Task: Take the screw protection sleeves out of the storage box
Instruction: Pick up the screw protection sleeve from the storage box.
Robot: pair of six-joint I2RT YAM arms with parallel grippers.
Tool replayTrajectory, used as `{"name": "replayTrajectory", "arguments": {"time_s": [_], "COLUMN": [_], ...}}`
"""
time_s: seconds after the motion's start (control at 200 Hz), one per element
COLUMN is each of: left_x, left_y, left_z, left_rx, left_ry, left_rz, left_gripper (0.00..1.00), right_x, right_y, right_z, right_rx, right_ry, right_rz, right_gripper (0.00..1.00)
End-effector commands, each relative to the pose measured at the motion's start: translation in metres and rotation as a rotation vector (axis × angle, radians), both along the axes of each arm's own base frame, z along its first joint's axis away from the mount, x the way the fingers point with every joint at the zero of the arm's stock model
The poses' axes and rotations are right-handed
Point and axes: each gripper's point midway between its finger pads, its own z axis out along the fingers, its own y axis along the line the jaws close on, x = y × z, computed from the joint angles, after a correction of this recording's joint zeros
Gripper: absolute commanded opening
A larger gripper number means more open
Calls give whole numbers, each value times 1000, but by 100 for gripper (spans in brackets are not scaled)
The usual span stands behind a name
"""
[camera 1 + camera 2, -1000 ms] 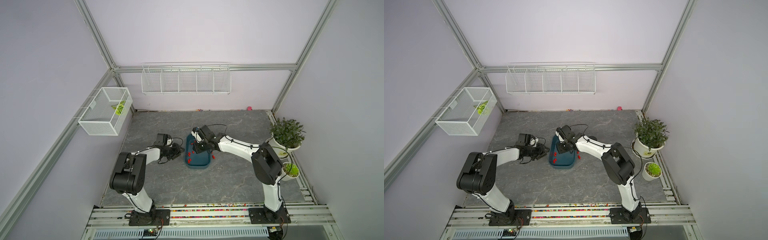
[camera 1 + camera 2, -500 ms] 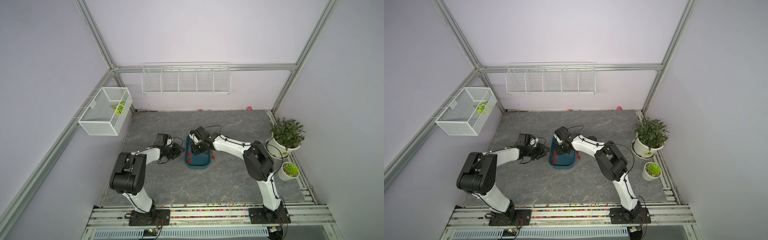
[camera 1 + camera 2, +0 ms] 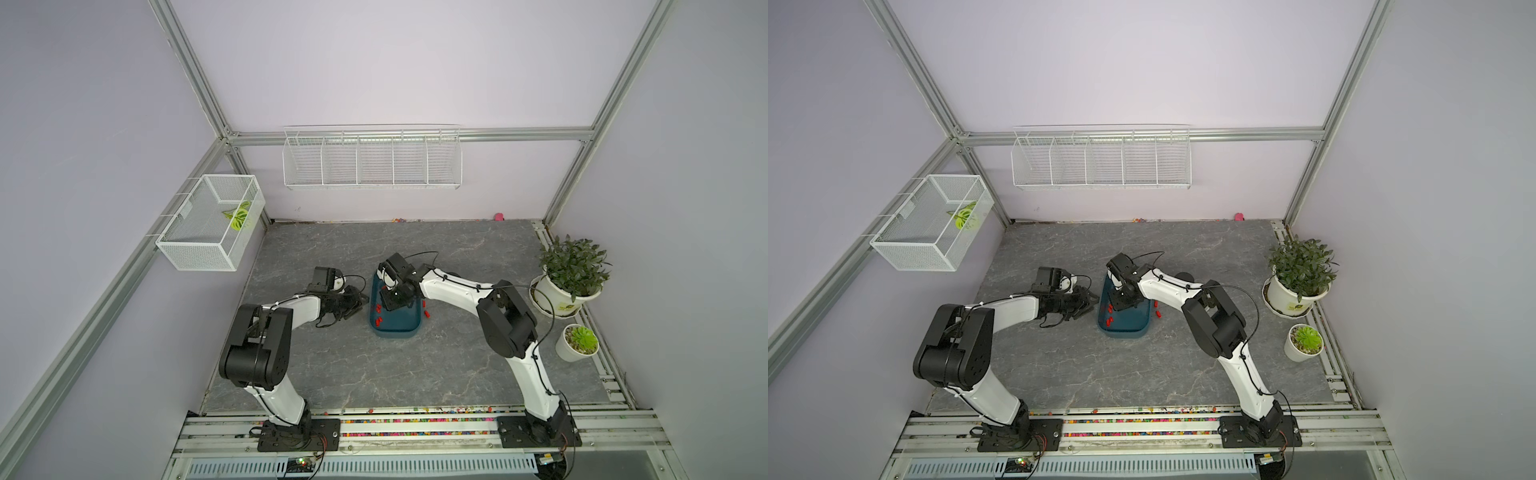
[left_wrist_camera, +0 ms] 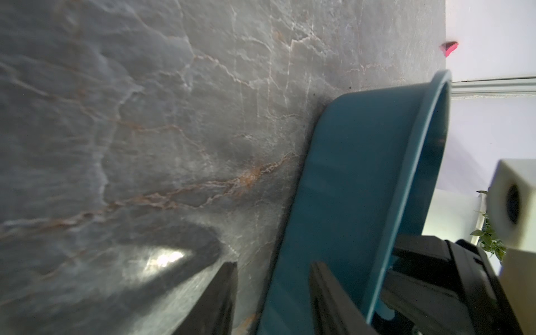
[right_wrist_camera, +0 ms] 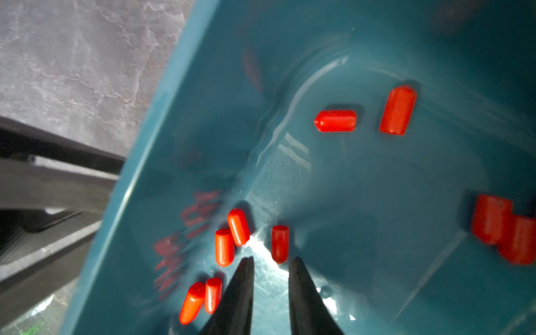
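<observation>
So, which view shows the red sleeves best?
The right wrist view: the screw protection sleeves lie large and clear on the storage box floor. Both top views show only tiny red dots; the left wrist view shows just the box's outer wall.

Both arms share one build. The left arm (image 3: 299, 309) and the right arm (image 3: 451, 291) have glossy white, tapering links joined by bulky matte-black joint housings (image 3: 255, 347). Each arm rises from a flat black base plate (image 3: 297, 434) dotted with small screw heads. Thin black cables (image 3: 552, 316) loop loosely beside the links, pinned here and there by dark ties. A boxy black camera module (image 3: 324, 276) sits at each wrist. The right pincer (image 5: 271, 258) ends in two slim, pointed black fingers. The left pincer (image 3: 363, 300) shows flatter, dark ones.
</observation>
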Motion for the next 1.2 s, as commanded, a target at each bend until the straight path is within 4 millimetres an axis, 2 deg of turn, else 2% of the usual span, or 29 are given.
{"name": "replayTrajectory", "arguments": {"time_s": [0.0, 0.425, 0.785, 0.97, 1.195], "left_x": [5, 4, 4, 4, 5], "left_y": [-1, -1, -1, -1, -1], "left_z": [6, 6, 7, 6, 6], "left_rx": [-6, -6, -6, -6, -7], "left_ry": [-27, -26, -28, -29, -24], "left_rz": [-10, -10, -10, -10, -10], "left_gripper": [47, 47, 47, 47, 47], "right_x": [-1, 1, -1, 0, 3], "right_y": [-1, 3, 1, 1, -3], "right_z": [-10, -19, -25, -16, 16], "right_rx": [-40, -54, -72, -63, -25], "right_ry": [9, 29, 43, 24, -37], "right_rz": [8, 16, 14, 10, -3], "right_gripper": [26, 27, 13, 10, 10]}}
